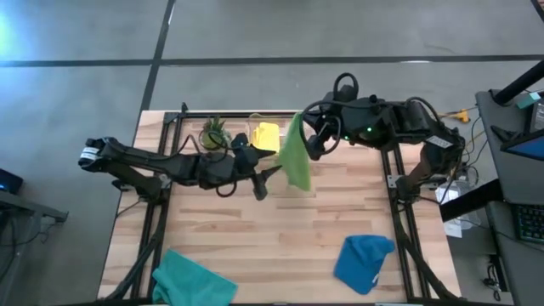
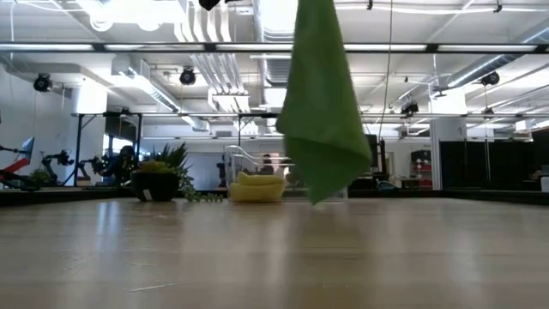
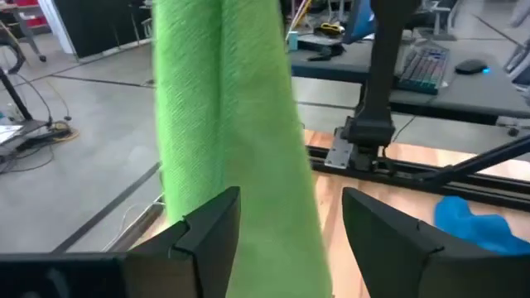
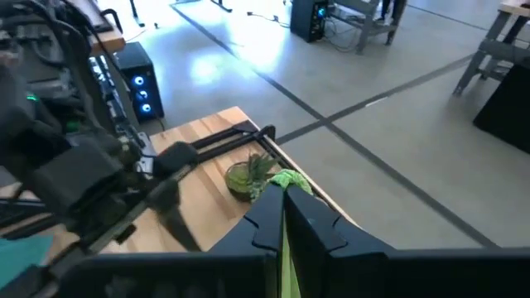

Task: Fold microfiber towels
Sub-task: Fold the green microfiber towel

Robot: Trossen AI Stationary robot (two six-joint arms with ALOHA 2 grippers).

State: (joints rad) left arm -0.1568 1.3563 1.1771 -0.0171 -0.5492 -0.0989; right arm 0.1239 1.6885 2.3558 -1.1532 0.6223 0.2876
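Observation:
A lime green towel (image 1: 296, 157) hangs from my right gripper (image 4: 284, 186), which is shut on its top, high over the far middle of the table. My left gripper (image 3: 290, 207) is open. Its two fingers stand at the left edge of the hanging cloth (image 3: 240, 124), coming at it from the table's left. A yellow towel (image 1: 266, 134) lies folded at the far edge. A blue towel (image 1: 364, 262) lies bunched near the front right. A teal towel (image 1: 191, 285) lies at the front left. My right gripper pinches a bunched top part of the lime green towel (image 4: 287, 176) between its two shut fingers. The towel hangs slack below the fingers in long folds, and its lowest corner (image 2: 322, 199) is clear of the table. Whether my left gripper's fingers (image 3: 211, 228) touch the cloth, I cannot tell.
A small potted plant (image 1: 214, 133) stands at the far edge beside the yellow towel. Black frame rails (image 1: 157, 212) run along the table's left and right sides. Bare wood (image 1: 280, 229) lies in the table's middle.

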